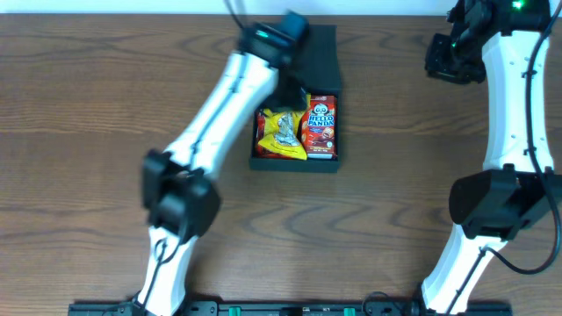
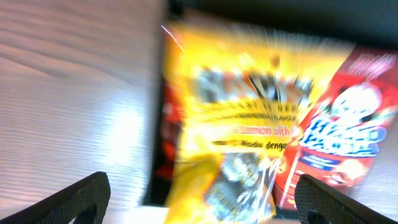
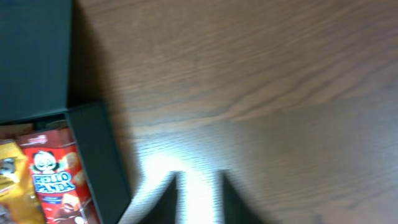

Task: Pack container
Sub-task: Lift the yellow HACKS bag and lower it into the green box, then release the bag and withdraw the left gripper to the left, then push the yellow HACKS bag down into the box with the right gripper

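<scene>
The container [image 1: 327,162], a dark teal box, stands at the table's middle with its flap lid [image 1: 320,53] folded back. Inside lie a yellow snack packet [image 1: 281,133] and, to its right, a red Hello Panda carton [image 1: 320,123]. My left arm [image 1: 233,92] reaches over the box. In the left wrist view my left gripper [image 2: 208,202] is open, fingers wide apart just above the blurred yellow packet [image 2: 249,118] and touching nothing. My right gripper [image 1: 452,57] hovers over bare wood at the far right, well away from the box. It is blurred in its wrist view [image 3: 202,199], shut and empty.
Brown wood table [image 1: 88,105] surrounds the box on all sides. The right wrist view shows the container's right wall [image 3: 93,155] and lid [image 3: 34,56] at its left edge. Both arm bases stand along the front edge.
</scene>
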You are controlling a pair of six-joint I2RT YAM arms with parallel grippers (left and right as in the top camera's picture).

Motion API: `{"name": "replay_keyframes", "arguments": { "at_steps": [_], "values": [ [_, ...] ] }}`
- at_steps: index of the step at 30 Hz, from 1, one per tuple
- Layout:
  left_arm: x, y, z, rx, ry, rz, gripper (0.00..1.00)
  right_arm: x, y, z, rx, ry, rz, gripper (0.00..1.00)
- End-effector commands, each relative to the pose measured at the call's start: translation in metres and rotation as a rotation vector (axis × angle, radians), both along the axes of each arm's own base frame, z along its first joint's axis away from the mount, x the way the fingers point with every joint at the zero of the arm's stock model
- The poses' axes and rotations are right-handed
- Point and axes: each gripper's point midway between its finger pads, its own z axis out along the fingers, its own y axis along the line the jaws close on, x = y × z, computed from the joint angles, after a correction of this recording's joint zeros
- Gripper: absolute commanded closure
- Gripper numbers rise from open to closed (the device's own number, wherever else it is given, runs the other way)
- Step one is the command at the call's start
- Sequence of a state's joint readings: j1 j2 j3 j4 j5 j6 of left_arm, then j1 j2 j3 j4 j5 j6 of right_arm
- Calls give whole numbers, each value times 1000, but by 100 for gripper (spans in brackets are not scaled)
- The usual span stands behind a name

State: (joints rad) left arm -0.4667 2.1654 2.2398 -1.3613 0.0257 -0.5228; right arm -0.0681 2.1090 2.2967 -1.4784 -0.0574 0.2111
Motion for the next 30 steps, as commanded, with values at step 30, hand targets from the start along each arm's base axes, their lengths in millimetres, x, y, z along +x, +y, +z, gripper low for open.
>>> {"name": "replay_keyframes", "arguments": {
  "at_steps": [30],
  "values": [
    [-29,287,124,-76,-202,464,5,-72,295,-52,824,151,903,99]
  ]
}}
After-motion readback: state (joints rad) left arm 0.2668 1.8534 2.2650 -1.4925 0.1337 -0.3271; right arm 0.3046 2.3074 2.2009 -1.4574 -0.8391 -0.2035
